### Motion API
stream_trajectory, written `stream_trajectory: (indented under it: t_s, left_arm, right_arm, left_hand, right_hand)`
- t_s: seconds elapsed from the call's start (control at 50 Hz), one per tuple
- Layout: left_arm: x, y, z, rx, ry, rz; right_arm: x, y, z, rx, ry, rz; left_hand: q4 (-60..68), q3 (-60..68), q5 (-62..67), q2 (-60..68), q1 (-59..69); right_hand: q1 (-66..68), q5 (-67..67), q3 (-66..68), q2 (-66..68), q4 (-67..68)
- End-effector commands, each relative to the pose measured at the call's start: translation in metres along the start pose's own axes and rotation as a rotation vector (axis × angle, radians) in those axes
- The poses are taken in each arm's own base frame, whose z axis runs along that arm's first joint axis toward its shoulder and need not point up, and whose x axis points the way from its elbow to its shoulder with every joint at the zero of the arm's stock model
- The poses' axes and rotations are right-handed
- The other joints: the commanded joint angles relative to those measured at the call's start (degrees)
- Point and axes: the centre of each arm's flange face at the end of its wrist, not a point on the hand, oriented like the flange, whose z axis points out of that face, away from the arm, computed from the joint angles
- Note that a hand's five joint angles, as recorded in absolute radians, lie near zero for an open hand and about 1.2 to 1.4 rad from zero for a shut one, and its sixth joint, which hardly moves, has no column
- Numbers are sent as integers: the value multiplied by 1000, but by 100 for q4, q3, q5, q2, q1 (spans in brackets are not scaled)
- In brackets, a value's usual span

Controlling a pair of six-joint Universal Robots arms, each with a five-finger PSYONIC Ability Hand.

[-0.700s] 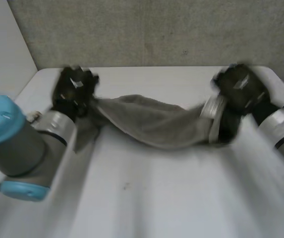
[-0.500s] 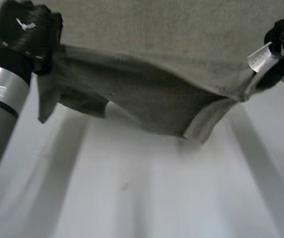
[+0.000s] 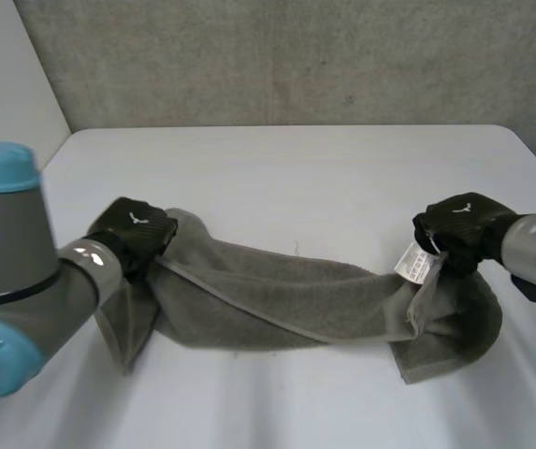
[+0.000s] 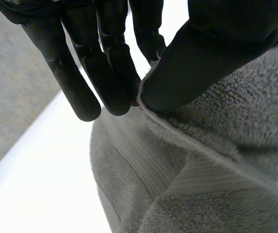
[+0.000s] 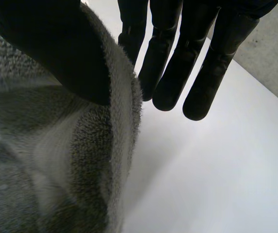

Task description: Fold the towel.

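Note:
A grey towel (image 3: 277, 304) lies bunched in a long sagging band across the white table (image 3: 324, 178). My left hand (image 3: 135, 230) holds its left end; in the left wrist view the thumb (image 4: 206, 53) pinches the towel's hem (image 4: 187, 141) against the straight fingers (image 4: 107, 73). My right hand (image 3: 464, 229) holds the right end beside a white label (image 3: 415, 264). In the right wrist view the thumb (image 5: 56, 43) presses the towel's edge (image 5: 114, 145) against the fingers (image 5: 177, 63). Both ends hang folded below the hands.
A grey wall (image 3: 296, 56) rises behind the table's far edge. Bare tabletop stretches beyond the towel and in front of it.
Both hands have come down from holding the towel raised and spread; the towel now lies low over the table, nearer the front, drawn into a narrow band.

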Motion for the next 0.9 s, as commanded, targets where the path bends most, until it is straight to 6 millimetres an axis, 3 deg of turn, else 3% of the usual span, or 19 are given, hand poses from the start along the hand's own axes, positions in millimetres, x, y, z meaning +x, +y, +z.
stream_trajectory:
  t_s: [0.02,0.06,0.12,0.14,0.16,0.18,0.22,0.3,0.4,0.44,0.46,0.48,0.5,0.54,0.6,0.72,0.86,0.88,0.9]
  left_arm:
    - [-22,-3,65,48,-78,61]
    - [-56,-38,79,220,-221,71]
    - [-73,-60,82,339,-311,74]
    - [-91,-85,79,473,-406,74]
    - [-108,-112,67,617,-502,75]
    - [-108,-112,67,618,-503,75]
    - [-131,-158,31,866,-658,74]
    - [-139,-170,10,934,-696,60]
    - [-121,-145,14,810,-591,34]
    - [-96,-108,28,642,-475,19]
    - [-95,-107,28,641,-475,19]
    - [-81,-86,34,554,-414,12]
    - [-81,-86,34,553,-413,12]
    - [-49,-42,43,397,-292,4]
    - [-16,0,51,280,-176,6]
    - [35,49,60,130,-33,16]
    - [40,53,58,117,-18,19]
    - [39,51,57,121,-20,18]
    - [39,51,57,121,-20,18]
  right_arm:
    - [17,-31,36,93,165,-70]
    - [44,-68,39,260,319,-90]
    - [60,-90,36,373,411,-85]
    - [74,-112,29,495,497,-65]
    - [86,-131,18,624,569,-38]
    - [87,-131,18,625,570,-37]
    - [102,-163,-12,839,660,13]
    - [98,-164,-20,855,642,34]
    - [84,-136,-9,651,534,51]
    - [64,-108,5,461,392,58]
    - [64,-107,5,460,391,58]
    - [53,-91,14,371,322,56]
    - [44,-76,22,293,271,39]
    - [35,-62,29,231,226,15]
    - [24,-37,42,144,178,-20]
    - [5,20,79,-35,86,-5]
    - [16,38,82,-83,98,35]
    - [19,39,80,-82,101,51]
    - [19,39,80,-82,101,52]
  left_hand:
    - [1026,1028,1053,1021,1183]
    - [1026,1028,1053,1021,1183]
    - [1026,1028,1053,1021,1183]
    - [1026,1028,1053,1021,1183]
    - [1026,1028,1053,1021,1183]
    - [1026,1028,1053,1021,1183]
    - [1026,1028,1053,1021,1183]
    - [1026,1028,1053,1021,1183]
    - [1026,1028,1053,1021,1183]
    - [1026,1028,1053,1021,1183]
    - [1026,1028,1053,1021,1183]
    - [1026,1028,1053,1021,1183]
    - [1026,1028,1053,1021,1183]
    - [1026,1028,1053,1021,1183]
    - [1026,1028,1053,1021,1183]
    - [1026,1028,1053,1021,1183]
    - [1026,1028,1053,1021,1183]
    - [1026,1028,1053,1021,1183]
    - [1026,1028,1053,1021,1183]
  right_hand:
    - [2446,1373,1222,1284,1158]
    - [2446,1373,1222,1284,1158]
    - [2446,1373,1222,1284,1158]
    - [2446,1373,1222,1284,1158]
    - [2446,1373,1222,1284,1158]
    - [2446,1373,1222,1284,1158]
    - [2446,1373,1222,1284,1158]
    - [2446,1373,1222,1284,1158]
    - [2446,1373,1222,1284,1158]
    - [2446,1373,1222,1284,1158]
    - [2446,1373,1222,1284,1158]
    - [2446,1373,1222,1284,1158]
    - [2446,1373,1222,1284,1158]
    - [2446,1373,1222,1284,1158]
    - [2446,1373,1222,1284,1158]
    - [2446,1373,1222,1284,1158]
    - [2446,1373,1222,1284,1158]
    - [903,-169,-321,-258,-385]
    - [888,-185,-336,-274,-400]
